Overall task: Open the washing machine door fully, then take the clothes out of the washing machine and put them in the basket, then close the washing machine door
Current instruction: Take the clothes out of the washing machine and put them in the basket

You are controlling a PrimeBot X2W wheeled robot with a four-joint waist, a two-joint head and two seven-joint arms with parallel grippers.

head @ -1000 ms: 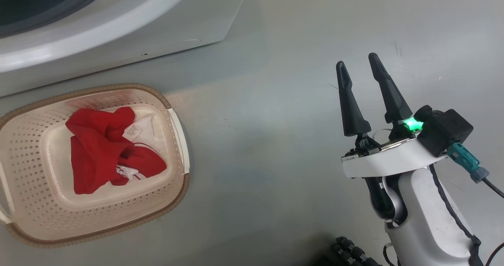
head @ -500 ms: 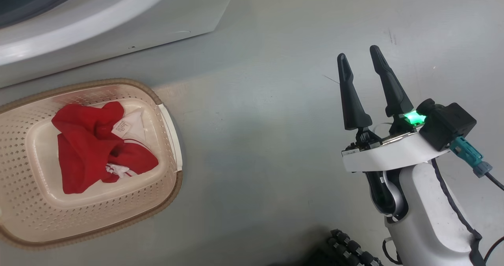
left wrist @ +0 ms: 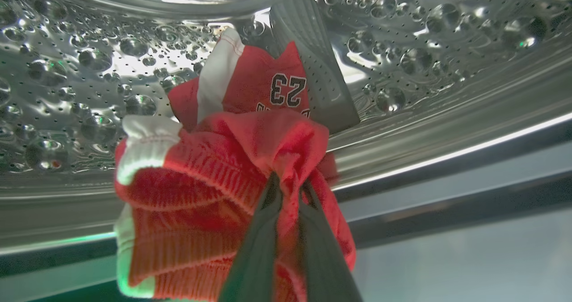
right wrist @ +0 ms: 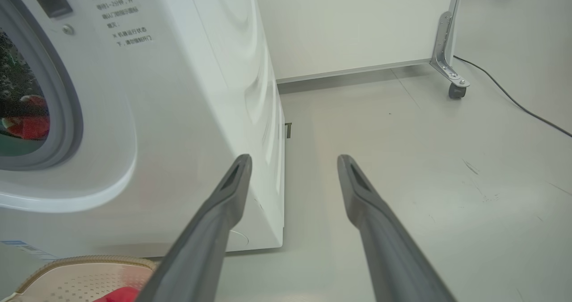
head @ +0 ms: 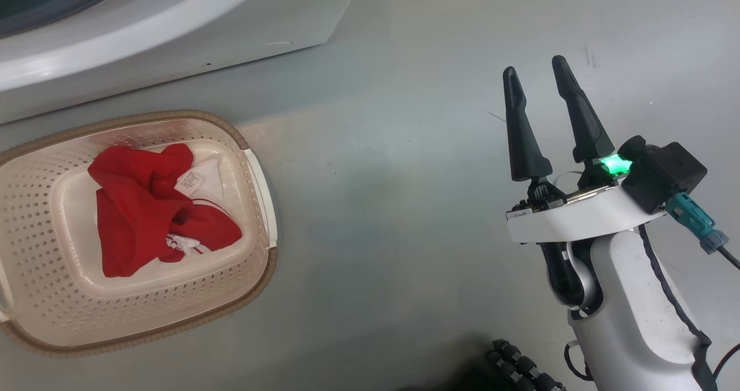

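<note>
Left gripper (left wrist: 290,183) clamped on red clothes (left wrist: 214,168) inside drum (left wrist: 67,92).
Right gripper (head: 534,67) spread wide over open floor (head: 393,177), well clear of basket (head: 257,264); basket's red heap (head: 144,217) unchanged.

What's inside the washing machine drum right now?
A red garment with white trim and a 23, pinched by the left end effector, in front of a grey drum paddle. Whatever lies under the heap is covered.

Shiny perf. steel drum (left wrist: 67,92), knit clothes (left wrist: 214,168)
</note>
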